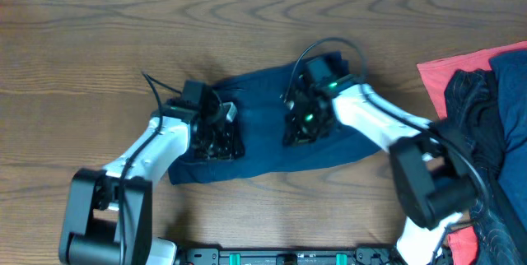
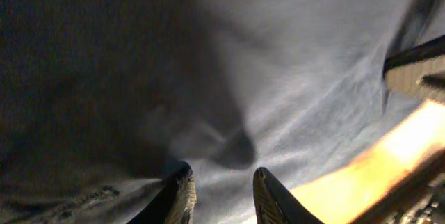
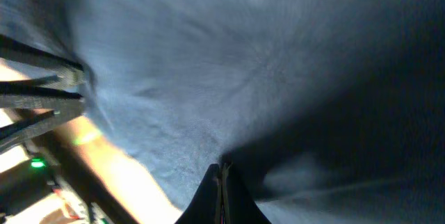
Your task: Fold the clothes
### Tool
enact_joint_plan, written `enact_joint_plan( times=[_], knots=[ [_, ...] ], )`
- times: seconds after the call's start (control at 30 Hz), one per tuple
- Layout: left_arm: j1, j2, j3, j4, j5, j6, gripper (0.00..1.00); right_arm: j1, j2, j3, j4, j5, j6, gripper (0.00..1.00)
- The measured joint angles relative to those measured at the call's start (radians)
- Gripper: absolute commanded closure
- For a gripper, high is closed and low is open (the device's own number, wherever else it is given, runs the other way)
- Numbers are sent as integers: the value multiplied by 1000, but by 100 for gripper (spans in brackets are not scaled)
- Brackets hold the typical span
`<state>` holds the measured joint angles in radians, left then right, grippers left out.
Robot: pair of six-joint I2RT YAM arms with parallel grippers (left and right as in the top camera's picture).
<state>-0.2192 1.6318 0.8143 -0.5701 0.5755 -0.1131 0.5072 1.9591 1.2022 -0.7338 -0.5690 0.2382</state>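
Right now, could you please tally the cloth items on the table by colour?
Navy-blue shorts: 1
Red cloth: 1
Black crinkled garment: 1
Total: 3, though the pile at the right edge may hide more.

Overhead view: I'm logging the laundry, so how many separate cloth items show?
3 at least: dark navy soft fabric shorts mid-table; bright red cloth at the right edge; shiny black crinkled garment atop it. Blue fabric beside it may be a fourth.
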Motion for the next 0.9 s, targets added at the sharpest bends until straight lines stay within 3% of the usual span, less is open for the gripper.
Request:
enact_joint_plan(
  times=[0.23,0.57,0.9],
  knots=[
    [-4,19,-10,-39,-102,-66,75,-42,37,7,-135,111,128,99],
    [121,15,4,-143,-210,-101,77,-416,29,9,-250,222,171,99],
    [176,-51,132,-328,-272,-95,74,-594,6,5,-162,72,-55,99]
  ],
)
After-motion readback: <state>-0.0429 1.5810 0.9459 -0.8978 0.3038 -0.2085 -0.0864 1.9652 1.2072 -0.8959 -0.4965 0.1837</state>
